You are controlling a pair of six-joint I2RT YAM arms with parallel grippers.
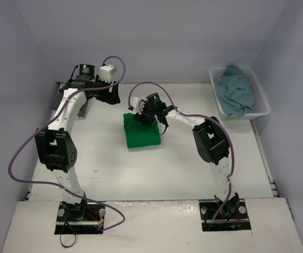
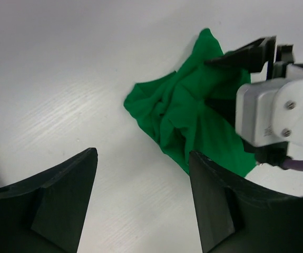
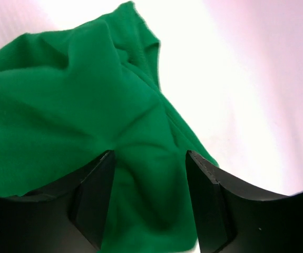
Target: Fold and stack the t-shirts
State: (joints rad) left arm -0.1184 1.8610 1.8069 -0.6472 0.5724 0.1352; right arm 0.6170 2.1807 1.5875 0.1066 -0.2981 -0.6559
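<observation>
Fold looked half done: green shirt (image 1: 142,134) sat mid-worktop (image 1: 114,174) as a rough square, creased and lumpy along its far edge. Right end effector (image 1: 150,117) was down on that far edge, fingers (image 3: 96,190) spread, with cloth puckered between them and nothing pinched. My take for this step: close on the whole bunched edge, not just the top layer. Keep the lift low and drag the cloth flat instead of flipping it, or the square will fall apart. Left could pin the near side while right pulls.

Right arm was elbow-out, forearm reaching in across the middle, wrist pitched steeply down onto the cloth. Left arm was reaching in from the left. Its end effector (image 1: 111,96) was turned towards the shirt, spread and holding nothing, over bare worktop near the cloth but clear of it.

Blue shirt (image 1: 235,89) lay crumpled in the basket (image 1: 261,90) at far right, not folded.
</observation>
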